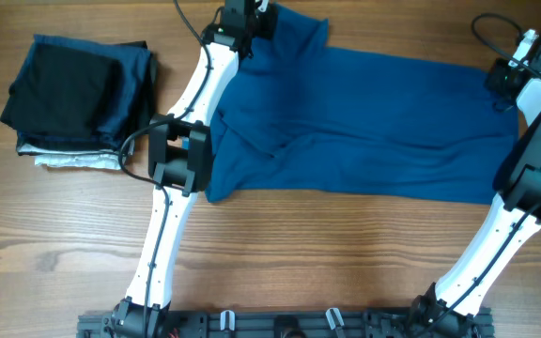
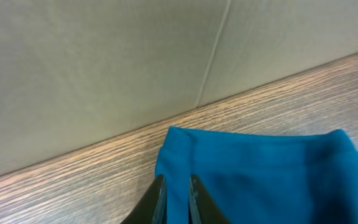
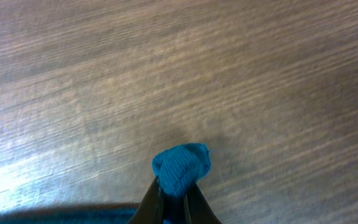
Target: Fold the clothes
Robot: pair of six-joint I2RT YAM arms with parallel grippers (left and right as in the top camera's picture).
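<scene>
The medium-blue T-shirt (image 1: 364, 122) lies spread across the middle and right of the table, with loose folds at its left end. My left gripper (image 1: 247, 23) is at the shirt's far left corner, shut and empty just above the fabric by the table's back edge. My right gripper (image 1: 510, 75) is at the shirt's far right corner, shut on a small bunched tip of blue fabric (image 3: 180, 168) just above the wood. The collar label is hidden.
A stack of folded dark garments (image 1: 78, 94) with a white-grey one (image 1: 73, 161) at the bottom sits at the left of the table. A pale wall (image 2: 104, 62) rises behind the table's back edge. Bare wood (image 1: 346, 253) lies in front of the shirt.
</scene>
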